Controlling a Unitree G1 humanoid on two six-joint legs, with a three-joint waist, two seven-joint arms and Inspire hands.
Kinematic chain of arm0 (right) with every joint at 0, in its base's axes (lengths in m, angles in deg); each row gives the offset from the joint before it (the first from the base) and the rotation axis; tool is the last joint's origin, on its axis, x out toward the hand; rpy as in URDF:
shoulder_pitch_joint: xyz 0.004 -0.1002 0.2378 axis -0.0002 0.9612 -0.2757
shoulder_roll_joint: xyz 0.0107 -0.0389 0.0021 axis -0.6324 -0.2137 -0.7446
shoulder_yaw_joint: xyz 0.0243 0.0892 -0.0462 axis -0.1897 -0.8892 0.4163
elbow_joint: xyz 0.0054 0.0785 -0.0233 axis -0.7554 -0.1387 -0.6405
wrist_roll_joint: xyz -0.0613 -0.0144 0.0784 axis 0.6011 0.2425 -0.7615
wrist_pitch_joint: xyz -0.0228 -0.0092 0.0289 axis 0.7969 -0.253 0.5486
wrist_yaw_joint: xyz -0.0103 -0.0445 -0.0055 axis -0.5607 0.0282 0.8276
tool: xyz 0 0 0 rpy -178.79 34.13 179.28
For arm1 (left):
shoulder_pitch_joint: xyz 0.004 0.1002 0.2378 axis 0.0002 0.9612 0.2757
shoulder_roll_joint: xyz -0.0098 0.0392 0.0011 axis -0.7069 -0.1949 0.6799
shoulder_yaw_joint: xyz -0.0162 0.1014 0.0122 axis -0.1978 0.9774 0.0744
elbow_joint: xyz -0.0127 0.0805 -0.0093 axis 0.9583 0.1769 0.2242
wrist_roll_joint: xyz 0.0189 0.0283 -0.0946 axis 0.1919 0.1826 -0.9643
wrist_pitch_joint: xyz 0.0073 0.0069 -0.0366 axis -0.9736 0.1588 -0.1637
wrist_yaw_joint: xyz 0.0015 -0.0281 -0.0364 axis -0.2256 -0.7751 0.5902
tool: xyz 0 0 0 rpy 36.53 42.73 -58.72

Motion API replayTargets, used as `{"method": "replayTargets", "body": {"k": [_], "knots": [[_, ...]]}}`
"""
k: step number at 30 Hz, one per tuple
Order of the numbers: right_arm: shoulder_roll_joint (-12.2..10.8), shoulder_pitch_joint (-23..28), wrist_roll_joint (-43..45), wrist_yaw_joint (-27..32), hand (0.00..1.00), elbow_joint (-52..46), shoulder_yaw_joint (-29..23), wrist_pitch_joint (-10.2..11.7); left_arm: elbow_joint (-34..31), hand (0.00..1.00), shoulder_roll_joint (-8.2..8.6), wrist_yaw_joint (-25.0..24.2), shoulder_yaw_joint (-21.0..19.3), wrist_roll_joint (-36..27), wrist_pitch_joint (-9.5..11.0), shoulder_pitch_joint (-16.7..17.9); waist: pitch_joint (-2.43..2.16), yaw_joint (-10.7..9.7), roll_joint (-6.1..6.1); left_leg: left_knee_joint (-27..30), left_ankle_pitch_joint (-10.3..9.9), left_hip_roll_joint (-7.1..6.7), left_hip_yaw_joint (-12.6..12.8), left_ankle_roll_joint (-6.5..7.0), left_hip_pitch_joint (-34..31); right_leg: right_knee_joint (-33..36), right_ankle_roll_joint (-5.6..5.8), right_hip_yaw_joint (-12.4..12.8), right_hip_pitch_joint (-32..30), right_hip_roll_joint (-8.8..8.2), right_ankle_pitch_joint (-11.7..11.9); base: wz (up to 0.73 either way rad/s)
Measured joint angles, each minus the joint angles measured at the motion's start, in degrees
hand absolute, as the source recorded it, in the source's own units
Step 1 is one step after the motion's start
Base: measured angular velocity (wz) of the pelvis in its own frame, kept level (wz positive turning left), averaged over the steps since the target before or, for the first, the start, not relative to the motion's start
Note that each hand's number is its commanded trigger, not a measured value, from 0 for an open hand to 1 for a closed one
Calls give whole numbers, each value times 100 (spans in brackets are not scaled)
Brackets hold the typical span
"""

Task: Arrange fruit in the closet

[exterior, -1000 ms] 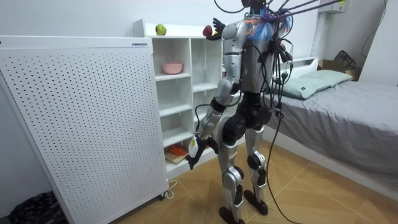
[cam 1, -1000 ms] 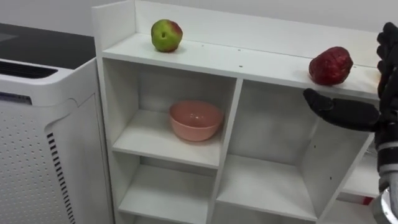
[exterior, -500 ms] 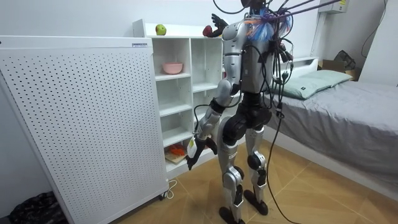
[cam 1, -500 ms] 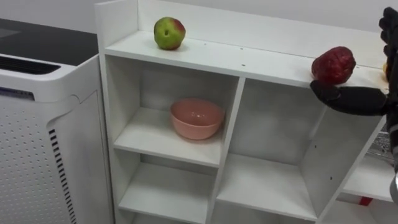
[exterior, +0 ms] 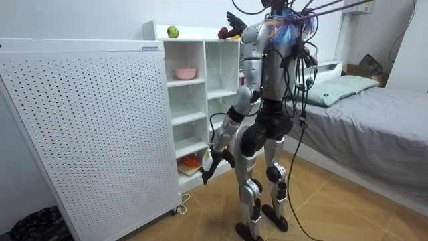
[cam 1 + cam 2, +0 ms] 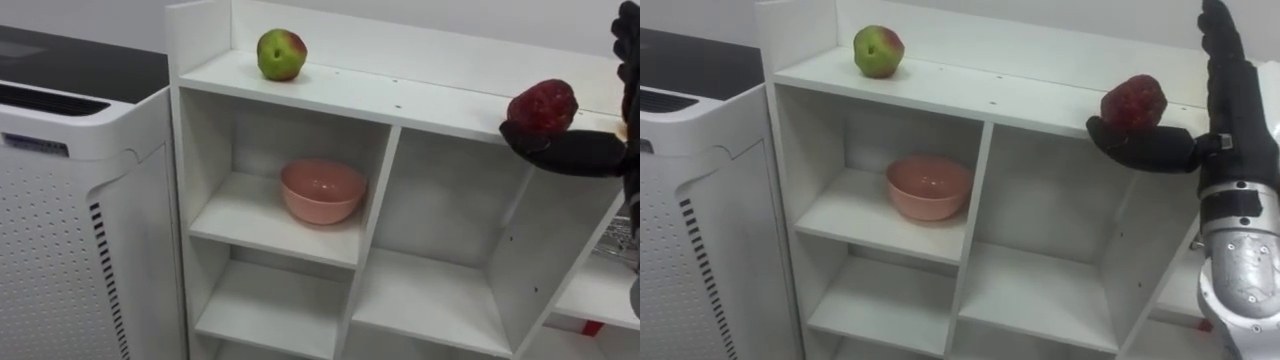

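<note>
A green and red apple (image 6: 281, 54) sits at the left end of the white closet's top board (image 6: 400, 100). At the right end of that board lies a dark red fruit (image 6: 1133, 103). My right hand (image 6: 1240, 150) is raised just right of the red fruit, open, fingers straight up. Its thumb (image 6: 565, 152) reaches out below and in front of the fruit, close to it; I cannot tell if it touches. In the room view I stand facing the closet with my left hand (image 5: 205, 173) hanging low by my thigh.
A pink bowl (image 6: 322, 190) stands in the upper left compartment; the compartments just right of it and just below it are bare. A white perforated unit (image 6: 70, 200) stands against the closet's left side. A bed (image 5: 374, 114) is to my right. Something red (image 5: 190, 161) lies on a low shelf.
My right hand has risen and closed in on the red fruit, its thumb now just under it. The head camera has shifted slightly. The apple, the fruit and the bowl have not moved.
</note>
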Motion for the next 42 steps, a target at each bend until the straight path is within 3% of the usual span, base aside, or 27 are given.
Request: {"method": "replayTargets", "body": {"k": [10,25,26,27,28,36,42], "knots": [[27,-37,-115,-458,0,719,315,2,13,0,-112,-98,14,-9,15,0,-5,31,-66,-11,-1,8,47,1,-1,4,-11,36,-1,0,8,-1],[59,-46,-78,-560,2,720,350,25,15,0,-166,-97,14,-5,15,24,23,83,-19,-9,-2,9,25,0,-6,-5,-11,43,-1,3,8,0],[60,-46,-79,-559,64,720,354,25,15,0,-166,-96,14,-6,15,29,24,89,-16,-7,-2,8,24,0,-12,-5,-12,41,-1,2,8,0],[60,-46,-79,-556,89,720,358,25,15,0,-167,-92,15,-5,15,34,23,89,-15,-5,-2,8,25,0,-12,-5,-12,39,-2,1,8,0],[61,-46,-77,-556,100,719,357,25,15,0,-167,-91,14,-5,15,34,21,87,-16,-5,-2,8,25,0,-11,-5,-12,40,-2,2,8,0],[70,-62,-59,-475,100,721,324,41,15,0,-166,-80,12,36,-8,37,-7,91,37,22,-2,4,28,0,0,-5,-12,39,26,0,8,1],[71,-68,-54,-227,100,720,320,68,15,0,-166,-75,12,36,-11,74,-2,94,108,39,-2,2,8,0,18,1,-12,28,78,1,8,2]]}}
